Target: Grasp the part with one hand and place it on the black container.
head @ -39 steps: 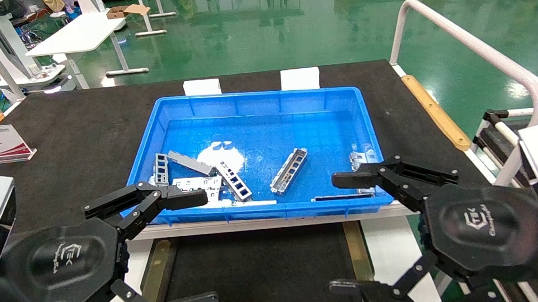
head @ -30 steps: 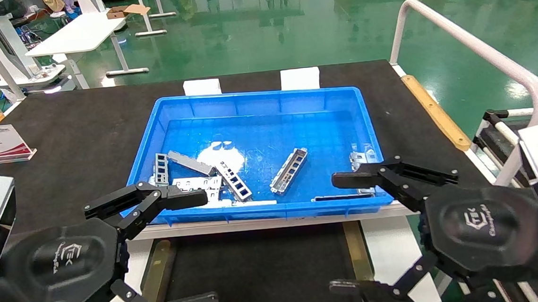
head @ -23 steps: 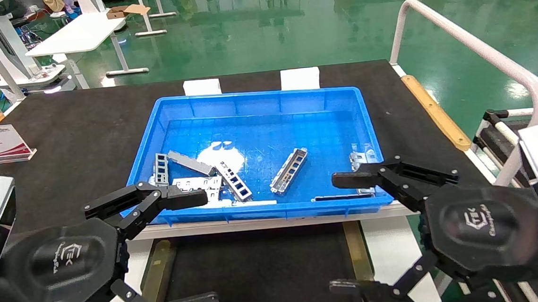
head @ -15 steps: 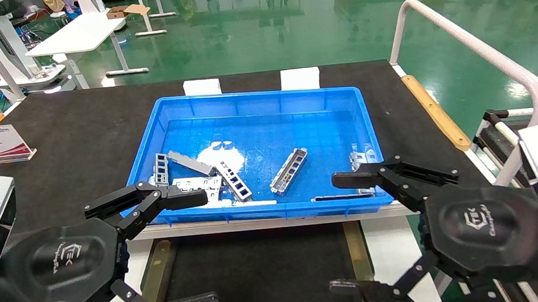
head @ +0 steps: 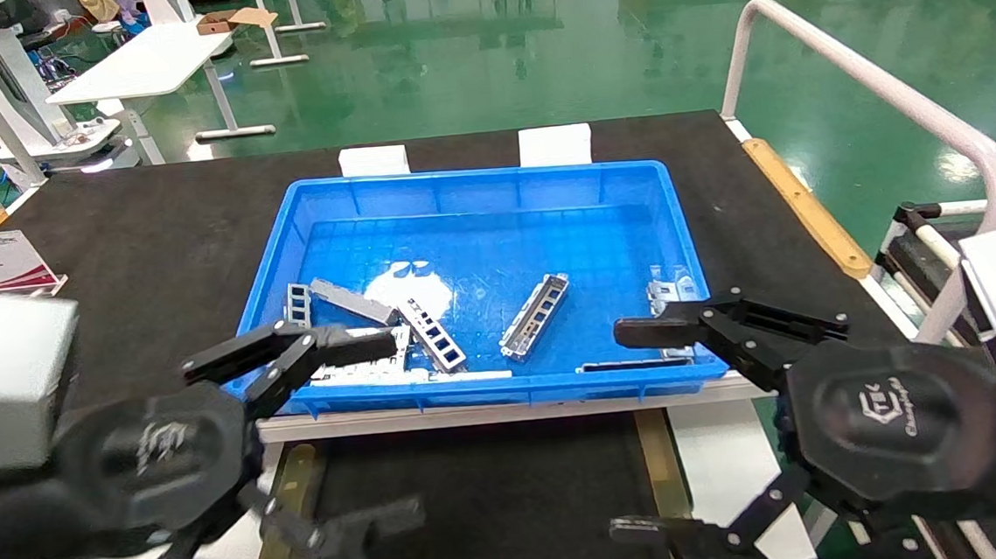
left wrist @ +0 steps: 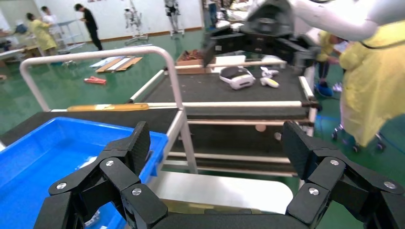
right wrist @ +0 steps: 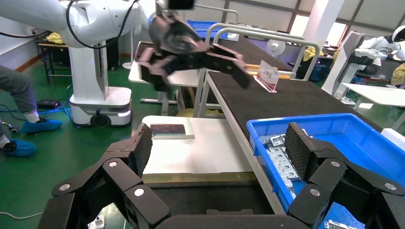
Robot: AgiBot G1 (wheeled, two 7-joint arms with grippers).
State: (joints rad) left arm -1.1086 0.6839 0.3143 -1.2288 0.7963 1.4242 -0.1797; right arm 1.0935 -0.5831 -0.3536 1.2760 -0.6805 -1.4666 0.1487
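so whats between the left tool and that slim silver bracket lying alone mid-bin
In the head view, the open left tool reaches over the front-left part of the blue plastic bin; a cluster of grey metal parts lies between it and the slim silver-grey bracket.

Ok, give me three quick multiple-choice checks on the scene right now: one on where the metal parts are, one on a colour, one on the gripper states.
1. Where does the slim silver-grey metal bracket with rectangular cut-outs lie?
A. On the flat matte-black tray-like container
B. Inside the bright blue plastic bin
C. In the right gripper

2. What colour are the strips along the black container's long sides?
A. Brass
B. Red
C. Blue

3. How do the left gripper and right gripper stand?
A. Both shut on parts
B. Left shut, right open
C. Both open, holding nothing

Answers: 1 B, the bracket rests on the floor of the bin, among other parts. 2 A, the strips flanking the black surface look brass-coloured. 3 C, each wrist view shows spread fingers with nothing between them.
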